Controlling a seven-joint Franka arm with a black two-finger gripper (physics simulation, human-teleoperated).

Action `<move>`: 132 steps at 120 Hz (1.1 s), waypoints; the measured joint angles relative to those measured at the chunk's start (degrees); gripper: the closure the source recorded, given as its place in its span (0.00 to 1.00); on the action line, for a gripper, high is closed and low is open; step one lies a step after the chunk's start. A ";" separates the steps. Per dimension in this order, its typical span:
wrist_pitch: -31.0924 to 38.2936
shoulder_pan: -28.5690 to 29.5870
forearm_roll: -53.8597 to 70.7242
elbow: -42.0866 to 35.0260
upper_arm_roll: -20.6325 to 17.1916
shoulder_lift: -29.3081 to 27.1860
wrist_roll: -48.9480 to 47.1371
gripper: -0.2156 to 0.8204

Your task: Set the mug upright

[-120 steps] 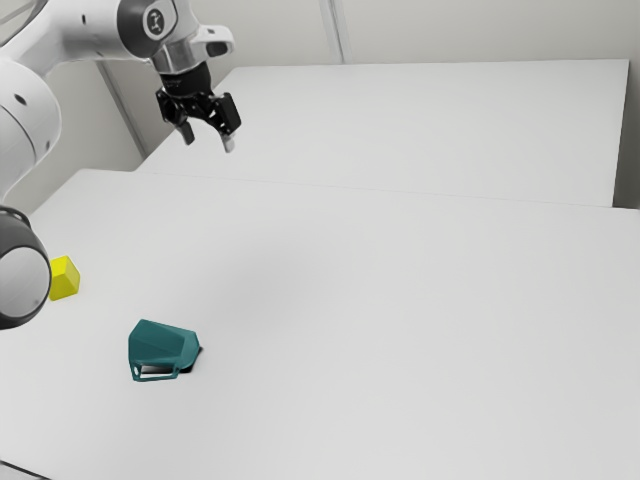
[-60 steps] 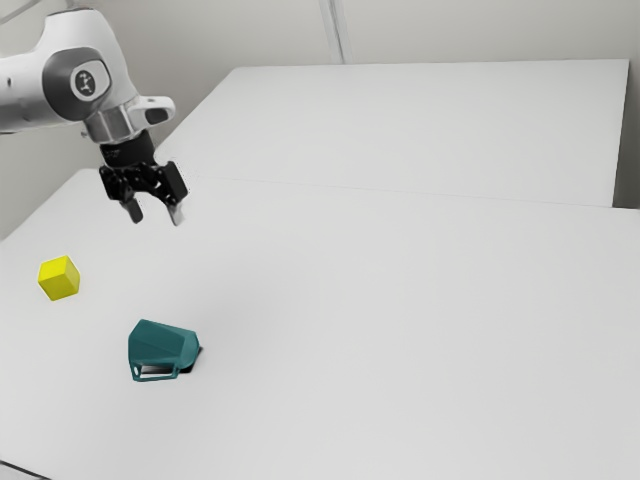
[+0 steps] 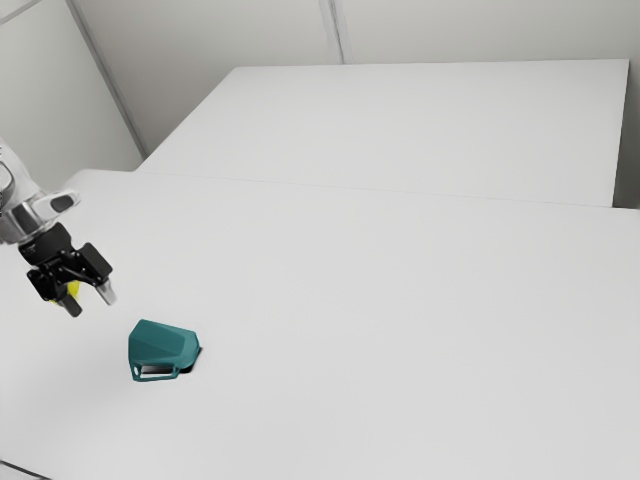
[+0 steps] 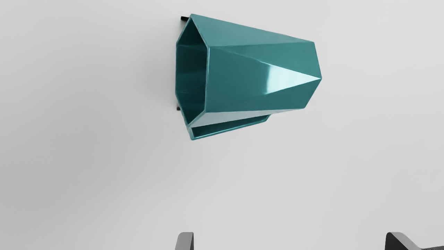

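Two fingers (image 4: 185,241) of mine stand apart and empty, presumably spread to span the faceted teal mug (image 4: 256,76). It lies sideways near me on the white table (image 3: 400,350), so I'd grip its body (not the handle (image 4: 222,129), I judge) and tip it base-down.

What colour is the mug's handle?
Teal, like the mug itself; the handle shows best in the wrist view.
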 joint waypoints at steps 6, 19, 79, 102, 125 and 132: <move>1.94 -0.03 -0.02 -1.23 0.19 0.34 1.06 0.21; 6.13 -0.57 -0.16 -2.76 0.54 1.62 3.29 0.21; 18.35 -0.17 -9.74 -5.96 3.05 7.43 16.39 0.21; 19.58 0.18 -11.03 -6.09 4.17 8.81 20.33 0.21; 20.85 0.28 -16.18 -6.02 4.30 13.21 24.58 0.21; 21.12 0.24 -17.62 -6.00 4.31 13.74 25.73 0.21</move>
